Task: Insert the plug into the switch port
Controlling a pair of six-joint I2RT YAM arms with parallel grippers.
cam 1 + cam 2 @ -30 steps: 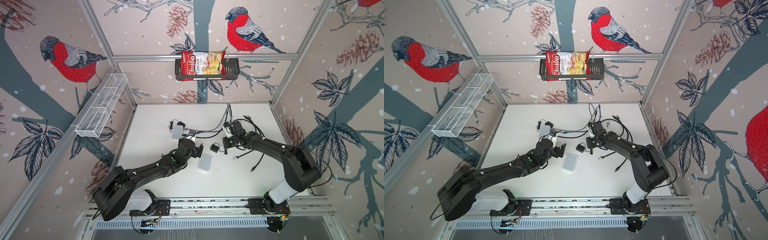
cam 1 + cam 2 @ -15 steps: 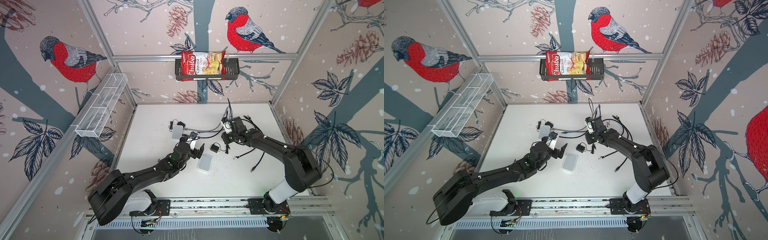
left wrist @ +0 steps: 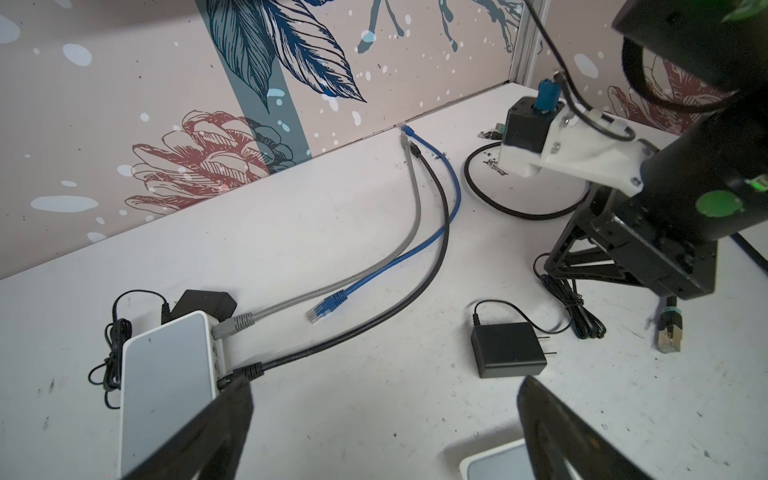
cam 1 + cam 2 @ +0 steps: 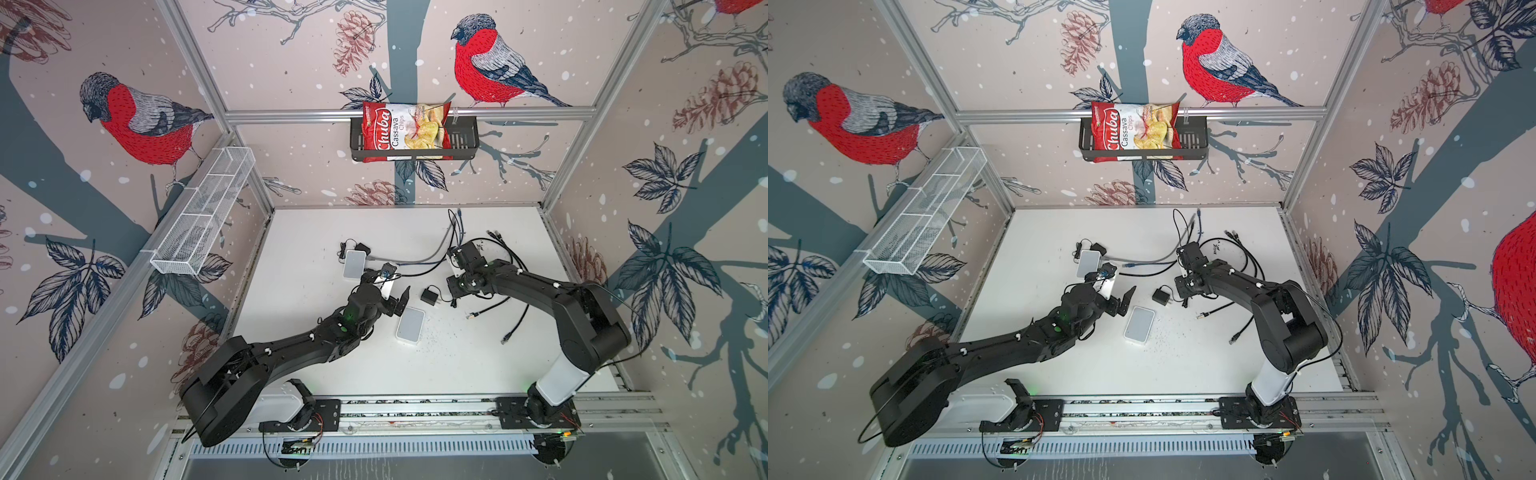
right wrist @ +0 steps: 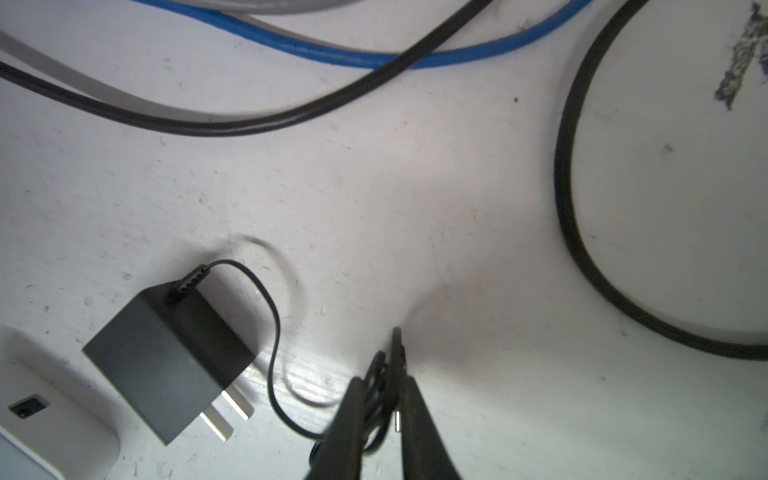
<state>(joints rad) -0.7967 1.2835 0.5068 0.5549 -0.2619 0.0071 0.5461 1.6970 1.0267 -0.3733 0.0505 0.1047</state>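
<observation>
Plug (image 5: 397, 424), seemingly the small metal tip of the black adapter's (image 5: 166, 361) thin cord (image 5: 272, 332), shows inside the right gripper (image 5: 383, 380), which is clenched on that cord. The right arm reaches in from the near right with its wrist bent down. The left arm stretches low from the near left, with the left gripper (image 3: 384, 395) spread wide between the far switch (image 4: 354, 264) and the near switch (image 4: 410, 325).
</observation>
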